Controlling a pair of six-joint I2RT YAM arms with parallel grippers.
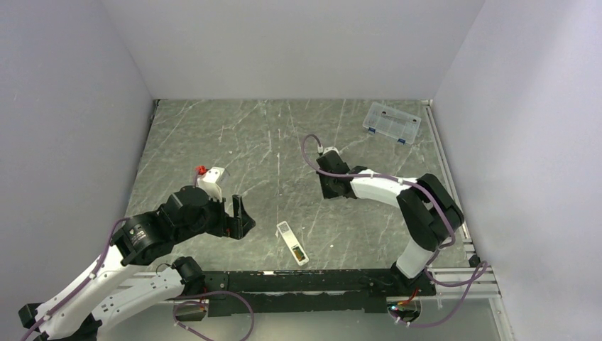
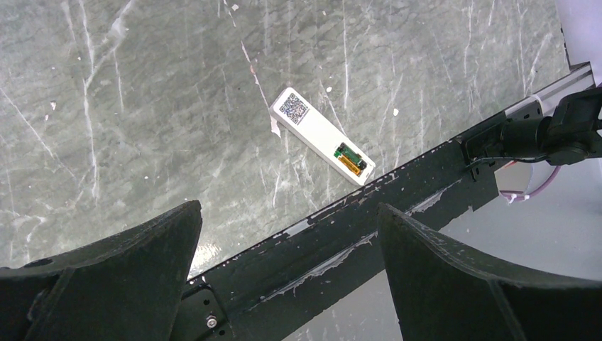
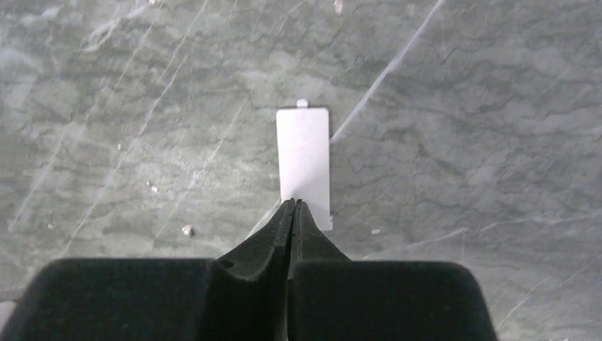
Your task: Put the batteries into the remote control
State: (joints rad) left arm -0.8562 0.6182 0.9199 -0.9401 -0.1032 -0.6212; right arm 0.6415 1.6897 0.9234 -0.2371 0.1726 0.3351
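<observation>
The remote control [image 1: 289,239] [image 2: 317,130] lies back up near the table's front edge, a QR label at one end. The batteries [image 2: 351,158] [image 1: 299,253], one green and one orange, sit side by side in its recess at the near end. My left gripper [image 1: 240,217] [image 2: 289,207] hovers open and empty to the left of the remote. My right gripper [image 3: 293,203] [image 1: 332,187] is shut, pointing down at mid-table. Its tips overlap the near edge of a small flat white cover piece [image 3: 304,156] lying on the table; nothing sits between the jaws.
A clear compartment box [image 1: 391,122] stands at the back right. A black rail [image 1: 298,280] [image 2: 369,227] runs along the table's near edge, close to the remote. Grey walls close in the table on three sides.
</observation>
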